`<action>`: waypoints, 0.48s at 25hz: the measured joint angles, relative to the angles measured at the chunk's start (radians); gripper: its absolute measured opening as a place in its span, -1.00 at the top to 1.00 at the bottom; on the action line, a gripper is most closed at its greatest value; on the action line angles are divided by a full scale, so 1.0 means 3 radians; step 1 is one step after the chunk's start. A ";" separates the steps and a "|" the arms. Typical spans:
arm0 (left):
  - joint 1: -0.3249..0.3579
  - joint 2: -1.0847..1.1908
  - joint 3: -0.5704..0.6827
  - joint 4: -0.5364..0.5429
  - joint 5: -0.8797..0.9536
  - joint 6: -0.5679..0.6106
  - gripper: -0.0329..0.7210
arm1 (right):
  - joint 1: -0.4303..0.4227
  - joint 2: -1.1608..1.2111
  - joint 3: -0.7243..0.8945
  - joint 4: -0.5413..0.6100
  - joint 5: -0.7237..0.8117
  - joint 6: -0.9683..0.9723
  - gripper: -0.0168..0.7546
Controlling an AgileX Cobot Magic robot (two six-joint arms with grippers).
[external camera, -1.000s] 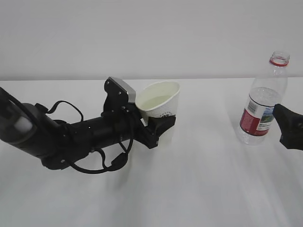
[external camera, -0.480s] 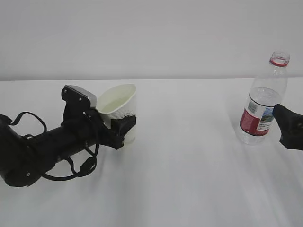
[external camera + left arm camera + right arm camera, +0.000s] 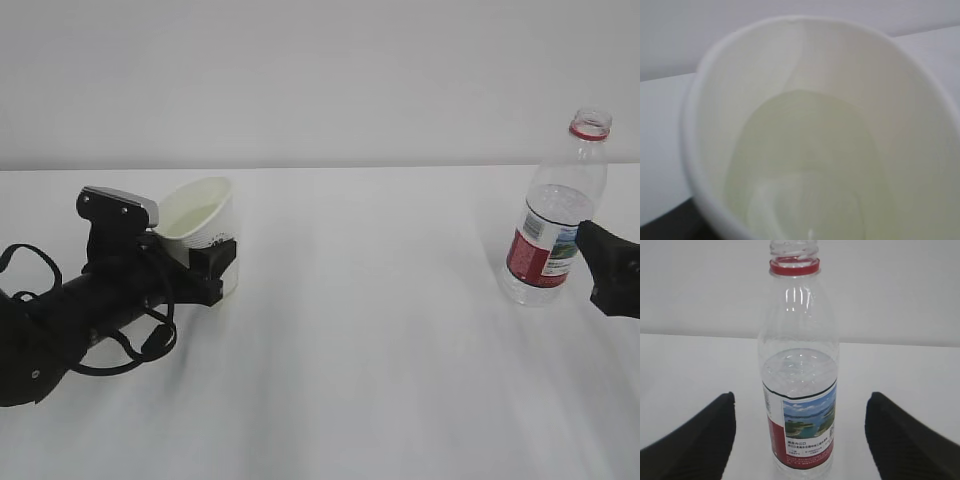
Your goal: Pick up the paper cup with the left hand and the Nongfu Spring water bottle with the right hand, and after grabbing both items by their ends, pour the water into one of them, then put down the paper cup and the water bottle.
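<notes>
Shown left of centre in the exterior view, the left hand (image 3: 205,272) lies low over the white table (image 3: 380,340), its black arm reaching in from about 8 o'clock with loose cables looped beside it and a grey-plated wrist module on top. Its jaws are clenched around the lower body of the paper cup (image 3: 198,222), which leans slightly toward the arm, mouth facing up and toward 10 o'clock. Whether the cup's base touches the table cannot be told. The left wrist view looks straight into the cup (image 3: 805,130): pale, clear water (image 3: 810,170) covers the bottom and reaches partway up the wall; the gripper itself is almost wholly hidden there.

At 3 o'clock in the exterior view, the Nongfu Spring water bottle (image 3: 556,215) stands upright on the table, uncapped, with a red neck ring and a red-and-white label; water fills it to just above the label. The right hand (image 3: 605,262) sits just beside it at the frame's right edge. In the right wrist view its two black fingers (image 3: 695,445) stand released, well apart on either side of the bottle (image 3: 797,390), neither touching it.
</notes>
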 joint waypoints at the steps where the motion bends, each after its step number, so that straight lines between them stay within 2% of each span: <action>1: 0.0000 0.0000 0.0000 -0.0073 0.0000 0.0022 -0.39 | 0.0000 0.0000 0.0000 0.0000 0.0000 0.0000 -0.61; 12: 0.0000 0.0000 0.0003 -0.0865 0.0000 0.0170 -0.39 | 0.0000 0.0000 0.0000 0.0000 0.0006 0.0000 -0.59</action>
